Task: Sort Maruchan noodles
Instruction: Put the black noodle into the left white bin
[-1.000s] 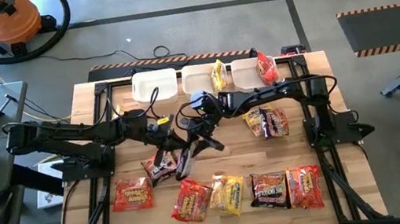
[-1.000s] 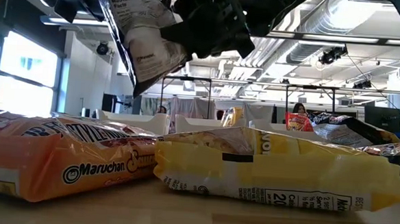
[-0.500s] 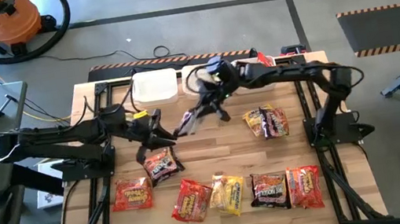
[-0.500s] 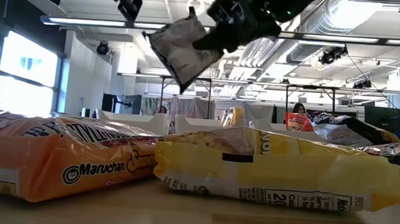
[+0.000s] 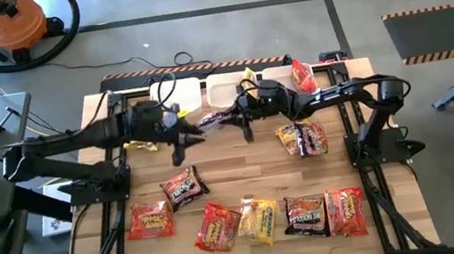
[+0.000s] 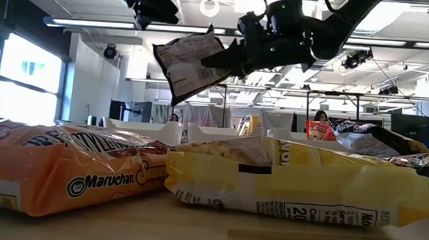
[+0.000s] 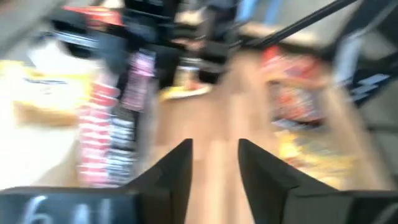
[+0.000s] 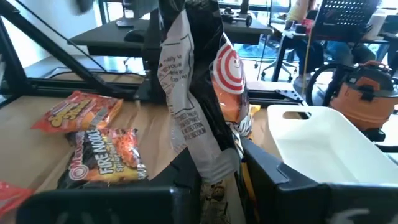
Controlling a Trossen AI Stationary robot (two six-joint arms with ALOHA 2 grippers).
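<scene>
right gripper is clamped tight on a dark packet, holding it in the air over the far middle of the worktop, just in front of the white bins; the packet hangs nearly upright between the fingers. left gripper hovers just beside it, fingers parted and empty. more packets lie along the near edge, one dark packet near the left arm, and two by the right arm.
</scene>
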